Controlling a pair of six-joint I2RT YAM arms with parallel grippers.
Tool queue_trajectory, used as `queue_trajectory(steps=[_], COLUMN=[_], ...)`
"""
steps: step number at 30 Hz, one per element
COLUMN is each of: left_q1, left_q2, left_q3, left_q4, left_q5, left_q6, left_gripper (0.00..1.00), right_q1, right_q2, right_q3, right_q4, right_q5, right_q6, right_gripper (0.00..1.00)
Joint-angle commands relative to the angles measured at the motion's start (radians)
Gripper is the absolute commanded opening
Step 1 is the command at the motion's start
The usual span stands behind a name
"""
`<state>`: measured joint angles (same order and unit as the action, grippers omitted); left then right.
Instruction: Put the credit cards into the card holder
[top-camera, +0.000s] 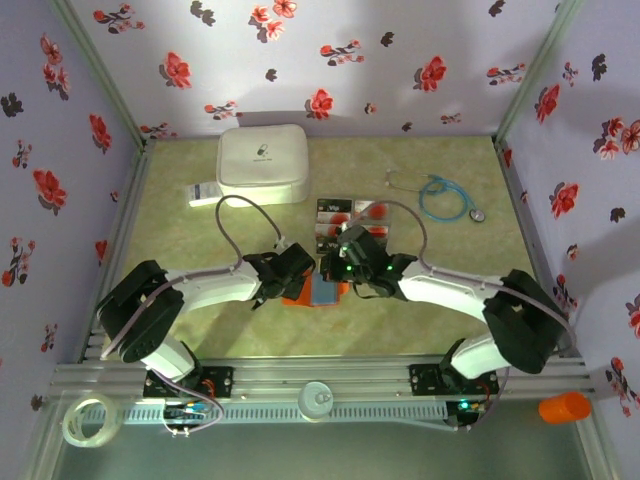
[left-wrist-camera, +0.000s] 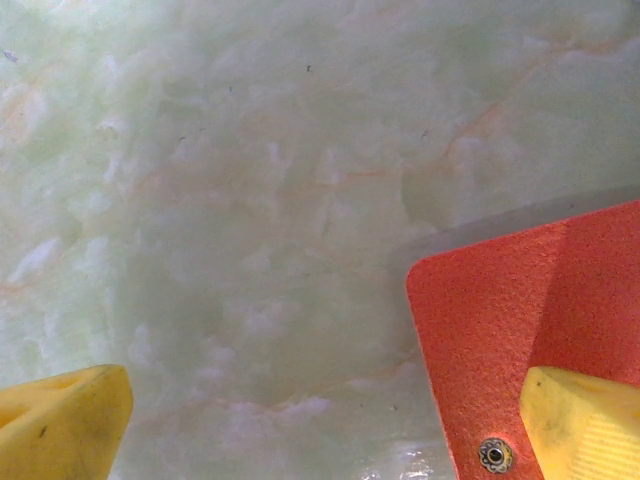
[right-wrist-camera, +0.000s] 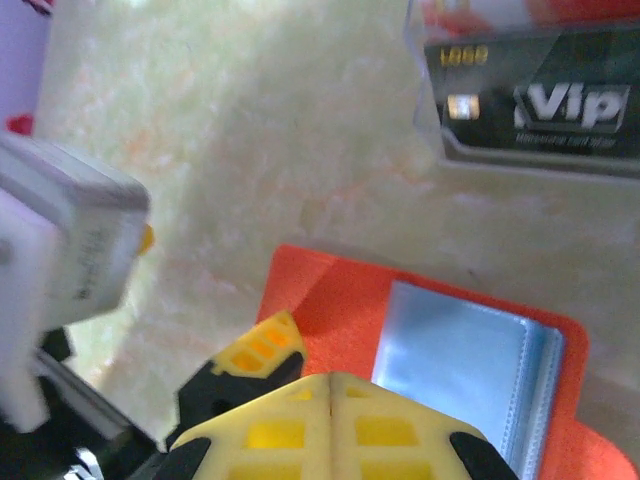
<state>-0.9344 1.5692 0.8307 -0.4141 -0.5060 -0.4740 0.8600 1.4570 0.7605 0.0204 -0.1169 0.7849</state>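
Card holder (left-wrist-camera: 500, 330) half out of frame; credit card (right-wrist-camera: 540, 105) small print blurry.

Only thing I can actually read is "Vip", big white letters on the dark credit card (right-wrist-camera: 540, 100) at the far right. The gold characters and small print on it are too blurry.

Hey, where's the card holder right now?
In the top view the card holder lies open at the centre of the table, just on the near side of the credit cards.

Pale walls (top-camera: 230, 50) (red and black flowers) enclose a green marbled tabletop (top-camera: 180, 240).
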Motion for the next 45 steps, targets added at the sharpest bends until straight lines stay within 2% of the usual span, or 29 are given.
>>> queue_trajectory(steps=[1,9,21,32,45], left_q1=[-0.011,-0.01,-0.01,-0.011,-0.011], left_q2=[-0.033,-0.027,0.038,0.028,0.022], left_q3=[-0.014,-0.024,-0.044,-0.031,-0.025], left_q4=[-0.03,-0.03,-0.012,-0.015,-0.016], left_q5=[-0.037,-0.049,-0.057,-0.057,-0.061], left_q6=[-0.029,-0.029,-0.044,-0.04,-0.038], left_gripper=[1.0,1.0,1.0,1.0,1.0], right_q1=[0.006,0.002,-0.006,-0.072,-0.098], right_q2=[0.062,0.155,0.146,0.103,0.344], right_q3=[0.002,-0.056,-0.145,0.019,0.218], right_q4=[0.023,0.087,0.161,0.023,0.069], right_q5=[-0.009,0.024,0.019,-0.006,-0.103], right_q6=[0.001,0.003,0.05,-0.03,-0.023], right_gripper=[0.0,0.0,0.0,0.0,0.0])
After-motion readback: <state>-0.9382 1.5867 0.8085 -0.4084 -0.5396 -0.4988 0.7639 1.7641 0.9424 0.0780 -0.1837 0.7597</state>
